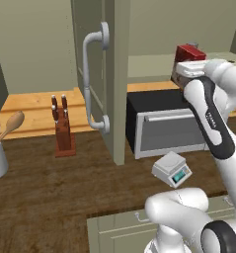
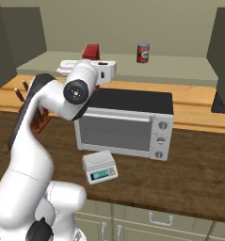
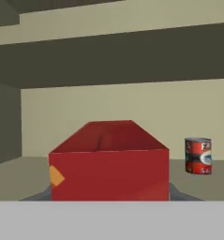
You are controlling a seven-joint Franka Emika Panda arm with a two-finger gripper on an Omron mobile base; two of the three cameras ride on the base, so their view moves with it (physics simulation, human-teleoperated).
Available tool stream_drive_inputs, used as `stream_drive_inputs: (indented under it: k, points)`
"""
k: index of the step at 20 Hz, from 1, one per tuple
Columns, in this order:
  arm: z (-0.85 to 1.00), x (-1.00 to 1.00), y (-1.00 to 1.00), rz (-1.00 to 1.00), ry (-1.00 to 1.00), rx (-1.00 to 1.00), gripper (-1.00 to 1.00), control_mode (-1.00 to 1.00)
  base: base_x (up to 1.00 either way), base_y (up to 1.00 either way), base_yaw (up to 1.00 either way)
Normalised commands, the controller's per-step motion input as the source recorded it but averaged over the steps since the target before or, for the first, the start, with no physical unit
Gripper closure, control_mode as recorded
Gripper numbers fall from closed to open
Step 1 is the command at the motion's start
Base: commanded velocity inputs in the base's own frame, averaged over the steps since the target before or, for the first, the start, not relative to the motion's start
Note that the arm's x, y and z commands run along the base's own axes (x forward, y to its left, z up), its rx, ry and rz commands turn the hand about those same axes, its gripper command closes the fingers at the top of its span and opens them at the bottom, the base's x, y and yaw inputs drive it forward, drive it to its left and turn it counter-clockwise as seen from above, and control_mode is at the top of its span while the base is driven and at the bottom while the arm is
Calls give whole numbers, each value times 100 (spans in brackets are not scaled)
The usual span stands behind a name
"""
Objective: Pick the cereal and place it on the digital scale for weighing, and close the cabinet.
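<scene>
Cereal (image 3: 108,161) is held between the gripper's fingers, in front of the cabinet shelf (image 2: 180,70). Likely light, thin cardboard: grip both flat sides gently, mid-height.

Even, soft rendered light, faint shadows, slightly coarse detail.

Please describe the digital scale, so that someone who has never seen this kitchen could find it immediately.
Start at the large black-and-silver microwave on the wooden counter. Directly in front of it, near its left end in the right base view, sits the digital scale. It is small and white, with a square top and a teal display on its sloped front.
</scene>
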Motion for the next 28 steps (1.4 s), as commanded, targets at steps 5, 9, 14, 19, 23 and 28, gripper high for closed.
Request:
stream_drive_inputs:
  k: [5,9,14,19,23,28]
  points:
    - [-20,-76,-71,13,25,0,100,-100,0,0,0]
    - [-77,-26,-17,29,13,-4,100,-100,0,0,0]
    - [-100,-5,0,32,-7,0,100,-100,0,0,0]
    - [-92,9,12,22,-7,2,100,-100,0,0,0]
    - [-77,28,0,23,15,0,100,-100,0,0,0]
    - [-99,29,0,16,5,3,100,-100,0,0,0]
